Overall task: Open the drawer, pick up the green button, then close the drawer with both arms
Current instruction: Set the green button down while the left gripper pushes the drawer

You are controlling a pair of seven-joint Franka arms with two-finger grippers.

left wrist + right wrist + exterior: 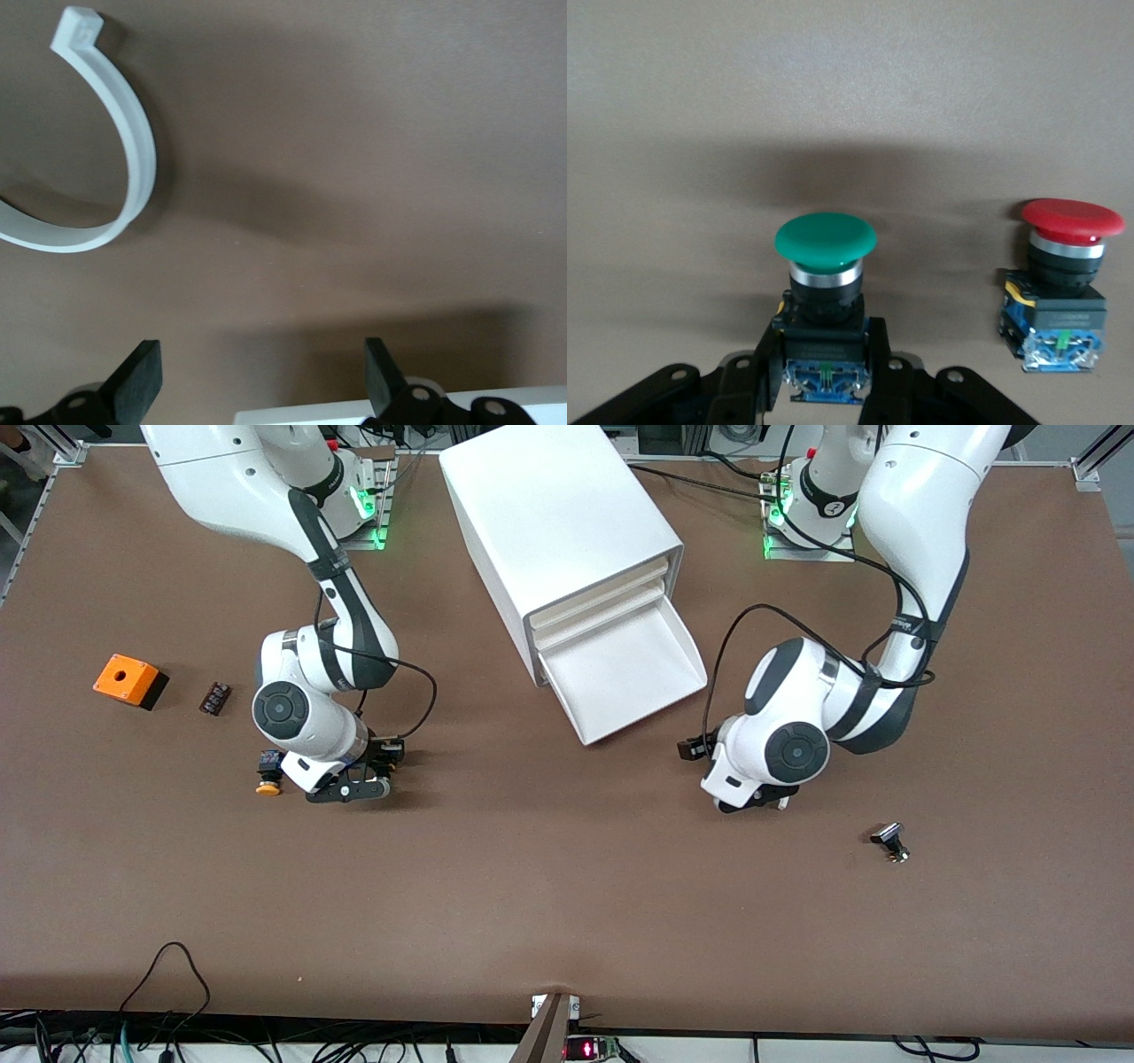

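Note:
The white cabinet [558, 522] stands at the middle of the table's robot side. Its lowest drawer [625, 677] is pulled out and shows only a bare white floor. My right gripper [354, 786] is low over the table toward the right arm's end. In the right wrist view, my right gripper [826, 372] is shut on the black-and-blue body of the green-capped button [825, 239]. In the front view the arm hides this button. My left gripper [753, 802] is open and empty over bare table near the drawer's front; it also shows in the left wrist view [257, 372].
A red-capped button [1061, 266] lies right beside the green one. A yellow-capped button [268, 775] lies by my right gripper. An orange box [128, 680] and a small dark part [214, 697] lie toward the right arm's end. A small black-and-silver part [890, 843] and a curved white strip [133, 159] lie near my left gripper.

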